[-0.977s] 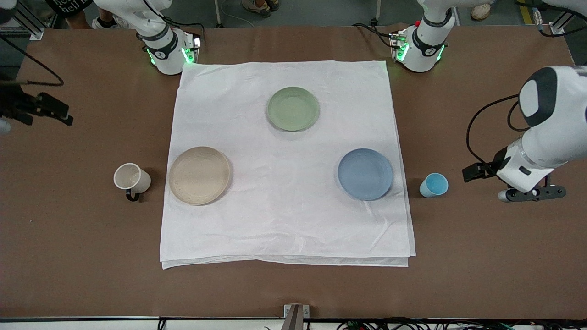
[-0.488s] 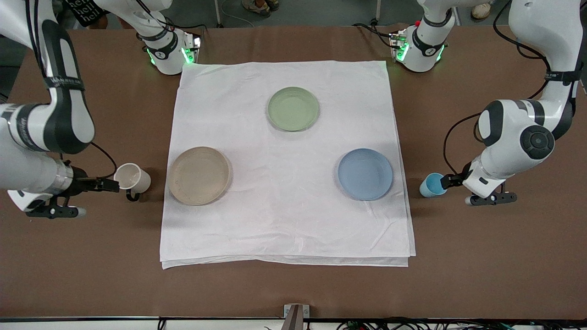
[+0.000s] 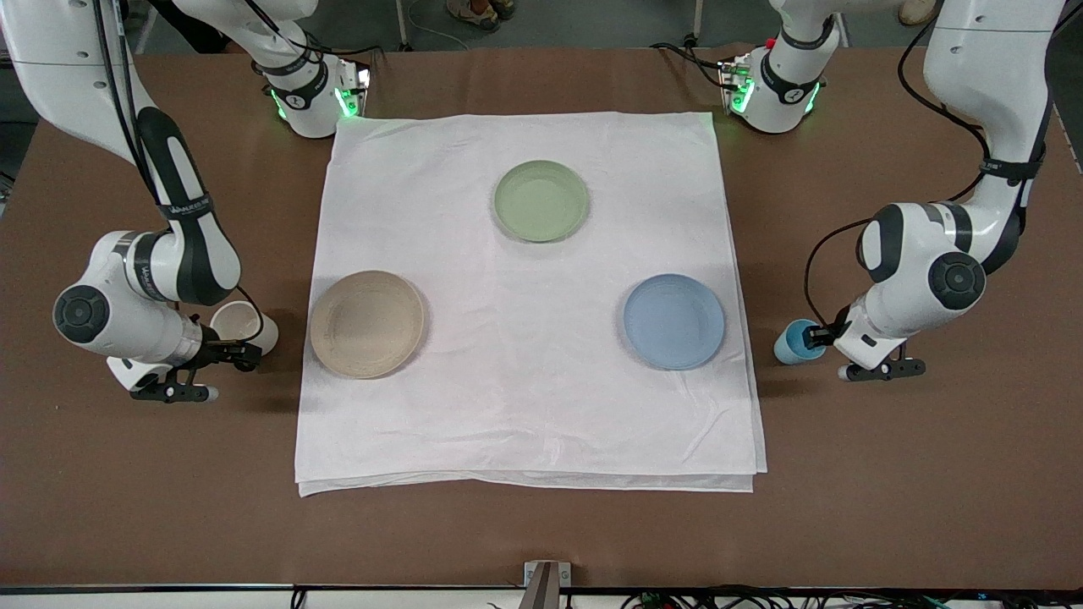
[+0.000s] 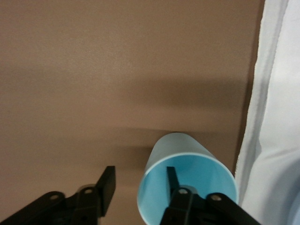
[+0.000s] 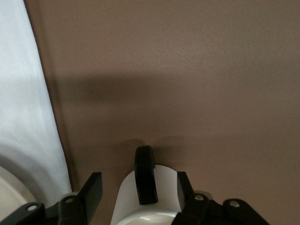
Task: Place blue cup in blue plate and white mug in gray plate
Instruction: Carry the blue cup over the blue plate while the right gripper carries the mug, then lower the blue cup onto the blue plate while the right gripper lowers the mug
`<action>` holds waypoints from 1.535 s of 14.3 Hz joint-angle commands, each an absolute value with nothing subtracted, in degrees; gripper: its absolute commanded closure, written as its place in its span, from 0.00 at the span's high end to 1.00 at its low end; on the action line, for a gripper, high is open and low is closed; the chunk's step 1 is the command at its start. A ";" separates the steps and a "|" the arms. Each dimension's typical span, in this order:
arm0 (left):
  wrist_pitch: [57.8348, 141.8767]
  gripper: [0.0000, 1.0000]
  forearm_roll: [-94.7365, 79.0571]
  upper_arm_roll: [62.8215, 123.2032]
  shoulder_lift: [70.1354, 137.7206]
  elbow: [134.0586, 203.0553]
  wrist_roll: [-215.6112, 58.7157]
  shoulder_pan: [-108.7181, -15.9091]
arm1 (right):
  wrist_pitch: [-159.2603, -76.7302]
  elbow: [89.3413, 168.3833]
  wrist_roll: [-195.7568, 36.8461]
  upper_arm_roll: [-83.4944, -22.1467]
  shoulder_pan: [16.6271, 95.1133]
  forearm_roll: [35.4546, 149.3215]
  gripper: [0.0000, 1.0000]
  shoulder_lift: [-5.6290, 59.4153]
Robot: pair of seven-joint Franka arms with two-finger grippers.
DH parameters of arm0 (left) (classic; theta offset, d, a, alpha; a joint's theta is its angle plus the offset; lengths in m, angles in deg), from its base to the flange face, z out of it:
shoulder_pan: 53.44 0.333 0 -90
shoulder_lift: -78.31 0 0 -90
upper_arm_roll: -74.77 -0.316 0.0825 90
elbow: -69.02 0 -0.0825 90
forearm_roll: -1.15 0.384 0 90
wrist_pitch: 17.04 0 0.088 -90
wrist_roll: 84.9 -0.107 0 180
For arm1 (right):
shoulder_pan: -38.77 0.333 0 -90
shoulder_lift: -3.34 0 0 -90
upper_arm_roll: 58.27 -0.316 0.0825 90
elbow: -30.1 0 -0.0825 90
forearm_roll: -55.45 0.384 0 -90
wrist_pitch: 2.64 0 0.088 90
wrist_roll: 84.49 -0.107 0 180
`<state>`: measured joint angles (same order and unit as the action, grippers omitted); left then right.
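The blue cup stands on the bare table beside the blue plate, toward the left arm's end. My left gripper is open at the cup, one finger inside it and the other outside its wall. The white mug stands on the bare table beside the gray plate, toward the right arm's end. My right gripper is open with a finger on each side of the mug. The mug's black handle faces sideways between them.
A white cloth covers the middle of the brown table and carries the plates. A sage-green plate lies on it nearer the arms' bases. The cloth's edge shows in both wrist views.
Both arms have swung in from the table's ends and come down. The left gripper has reached the blue cup and the right gripper the white mug. Cup, mug and plates have not moved.
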<state>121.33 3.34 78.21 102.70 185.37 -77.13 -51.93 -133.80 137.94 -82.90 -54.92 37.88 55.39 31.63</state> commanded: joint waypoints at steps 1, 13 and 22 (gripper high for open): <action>122.88 0.12 3.70 78.47 102.48 186.27 -77.25 -51.86 | -133.95 139.53 -83.17 -55.46 37.28 55.37 0.52 30.41; 113.12 0.00 3.79 90.85 94.65 185.39 -56.35 -52.73 | -118.92 135.74 -94.29 -58.87 40.78 63.79 0.00 24.10; 124.00 0.00 3.79 90.95 97.64 192.58 -43.77 -59.24 | -136.48 147.08 -109.36 -64.33 48.79 63.80 0.01 23.46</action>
